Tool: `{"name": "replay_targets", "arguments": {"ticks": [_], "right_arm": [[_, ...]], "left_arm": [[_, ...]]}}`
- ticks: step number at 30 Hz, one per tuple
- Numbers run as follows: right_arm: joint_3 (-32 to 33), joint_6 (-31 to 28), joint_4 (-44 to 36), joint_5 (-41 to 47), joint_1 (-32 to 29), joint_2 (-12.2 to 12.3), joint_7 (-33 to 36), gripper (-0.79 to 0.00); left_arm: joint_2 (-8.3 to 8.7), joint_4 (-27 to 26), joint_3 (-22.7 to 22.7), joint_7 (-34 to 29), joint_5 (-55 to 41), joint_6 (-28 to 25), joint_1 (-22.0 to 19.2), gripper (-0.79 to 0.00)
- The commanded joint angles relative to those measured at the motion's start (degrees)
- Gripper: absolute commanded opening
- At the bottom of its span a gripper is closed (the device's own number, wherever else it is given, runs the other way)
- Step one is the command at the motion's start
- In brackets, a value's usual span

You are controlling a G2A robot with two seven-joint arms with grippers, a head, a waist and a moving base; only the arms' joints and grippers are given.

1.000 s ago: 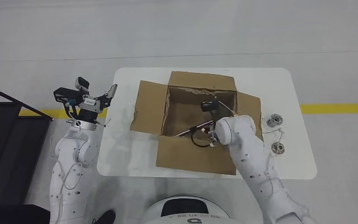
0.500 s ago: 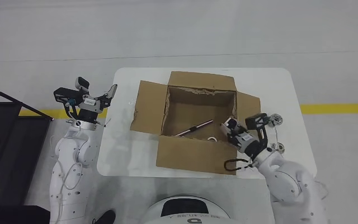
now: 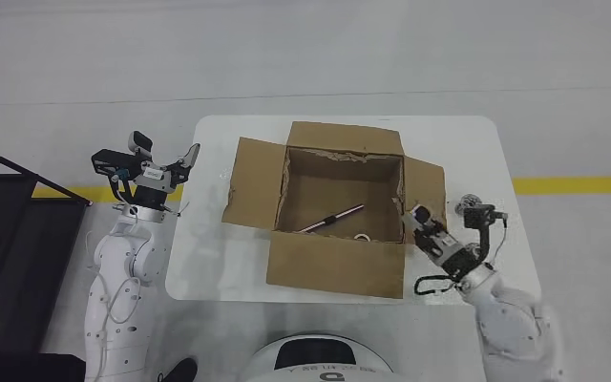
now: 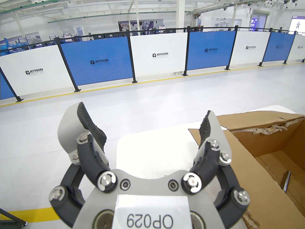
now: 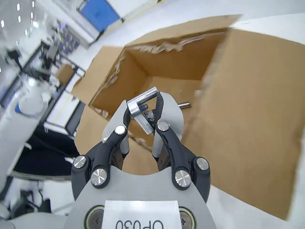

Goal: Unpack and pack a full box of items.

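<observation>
The right end effector (image 5: 142, 107) is gripping a small silver metal fitting (image 5: 143, 97) over the open brown cardboard box's (image 3: 253, 181) right flap. The white desk (image 3: 496, 153) is lying just rightward. The left end effector (image 4: 144, 110) is hanging open, farther off.

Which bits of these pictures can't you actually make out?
- Metal part in the right gripper: right wrist view, the gripper covers its lower half.
- Rod in the box: right wrist view, gripper hides most of it.
- White thing on the box floor: top view, too small to identify.
- Round item on the table: top view, gripper partly covers it.
</observation>
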Motion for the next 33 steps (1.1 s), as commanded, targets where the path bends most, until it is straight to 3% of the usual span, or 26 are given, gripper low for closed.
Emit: {"name": "replay_targets", "arguments": {"ticks": [1, 4, 8, 15, 27, 33], "right_arm": [[6.8, 0.8, 5.6, 10.4, 0.0, 0.2, -0.1, -0.785], [12.7, 1.6, 14.4, 21.0, 2.1, 0.9, 3.2, -0.785], [15.4, 6.4, 24.4, 23.6, 8.4, 2.1, 8.5, -0.785], [12.4, 14.4, 38.5, 13.3, 20.8, 4.2, 12.3, -0.785], [13.8, 12.0, 39.4, 10.3, 19.7, 5.3, 10.8, -0.785], [11.3, 14.1, 36.7, 7.5, 18.8, 5.3, 9.5, -0.785]], "left_arm": [[0.00, 0.0, 0.0, 0.0, 0.0, 0.0, 0.0, 0.000], [0.00, 0.0, 0.0, 0.0, 0.0, 0.0, 0.0, 0.000], [0.00, 0.0, 0.0, 0.0, 0.0, 0.0, 0.0, 0.000], [0.00, 0.0, 0.0, 0.0, 0.0, 0.0, 0.0, 0.000], [0.00, 0.0, 0.0, 0.0, 0.0, 0.0, 0.0, 0.000], [0.00, 0.0, 0.0, 0.0, 0.0, 0.0, 0.0, 0.000]]}}
